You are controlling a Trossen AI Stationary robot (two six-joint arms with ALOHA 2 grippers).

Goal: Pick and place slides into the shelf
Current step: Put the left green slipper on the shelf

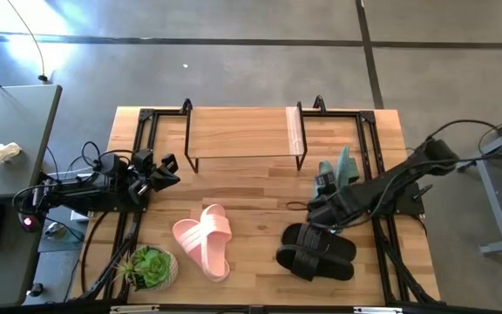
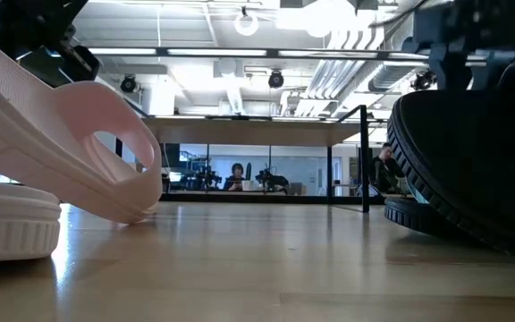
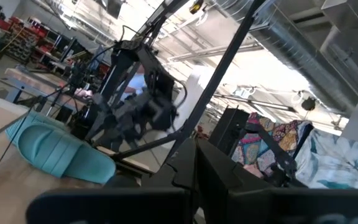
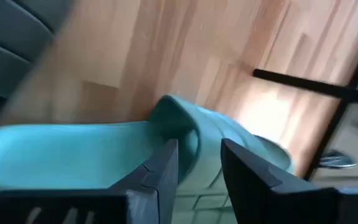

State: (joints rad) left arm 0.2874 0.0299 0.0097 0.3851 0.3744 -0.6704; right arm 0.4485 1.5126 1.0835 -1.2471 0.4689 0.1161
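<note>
In the high view, the right end effector (image 1: 328, 202) and its arm are covering the lower part of the green slides (image 1: 340, 166), leaving the upper part showing beside the shelf (image 1: 238, 133), and whether its fingers are closing on a slide is not showing there. The right wrist view is blurring the green slide (image 4: 92, 152), whose heel end is running off the picture's edge. In the low view, the pink slide (image 2: 52, 152) and the black slide (image 2: 472, 152) are both being cut off by the picture's sides.
</note>
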